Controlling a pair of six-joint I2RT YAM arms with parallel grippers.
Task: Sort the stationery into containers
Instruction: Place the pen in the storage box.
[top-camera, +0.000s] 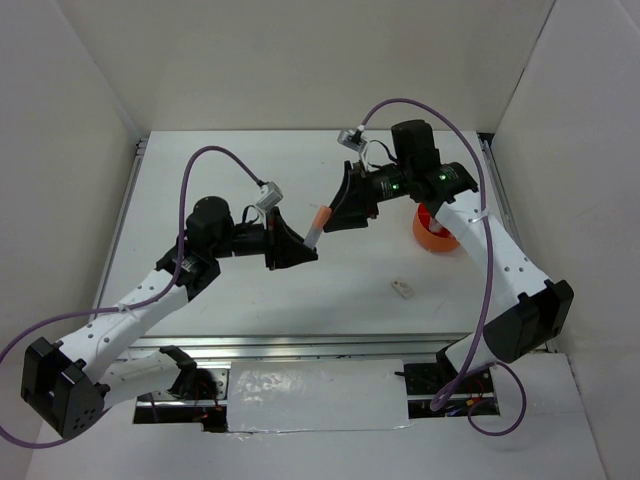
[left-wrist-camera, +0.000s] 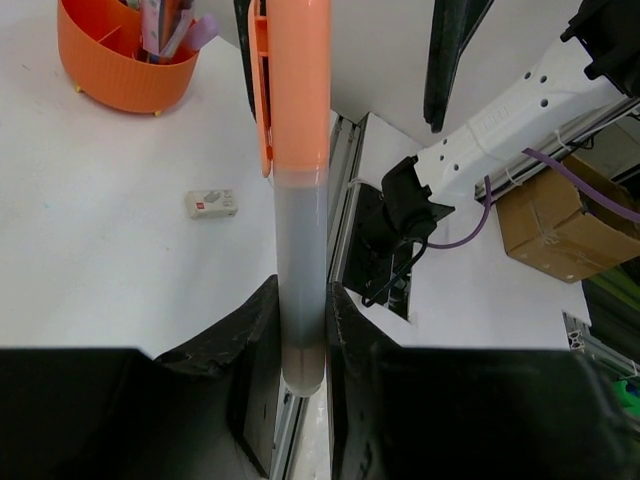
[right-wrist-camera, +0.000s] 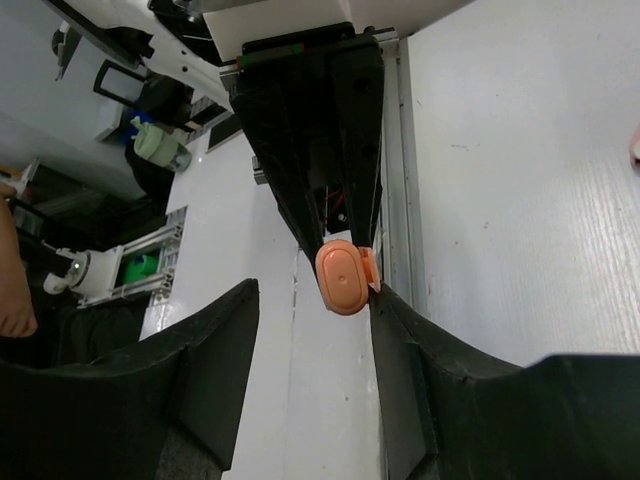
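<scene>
A marker (top-camera: 316, 225) with an orange cap and a pale grey barrel is held in the air over the middle of the table. My left gripper (left-wrist-camera: 302, 300) is shut on the barrel's lower end (left-wrist-camera: 300, 250), and the cap points away from it. My right gripper (right-wrist-camera: 310, 300) faces it, open. The cap (right-wrist-camera: 342, 277) sits between its jaws, touching the right finger, with a gap on the left. The orange tub (top-camera: 435, 232) stands at the right, partly under the right arm, with several items (left-wrist-camera: 165, 25) in it. A small white eraser (top-camera: 402, 289) lies on the table.
The white enclosure walls stand close on both sides and at the back. A metal rail (top-camera: 300, 345) runs along the table's near edge. A cardboard box (left-wrist-camera: 560, 215) sits beyond the table in the left wrist view.
</scene>
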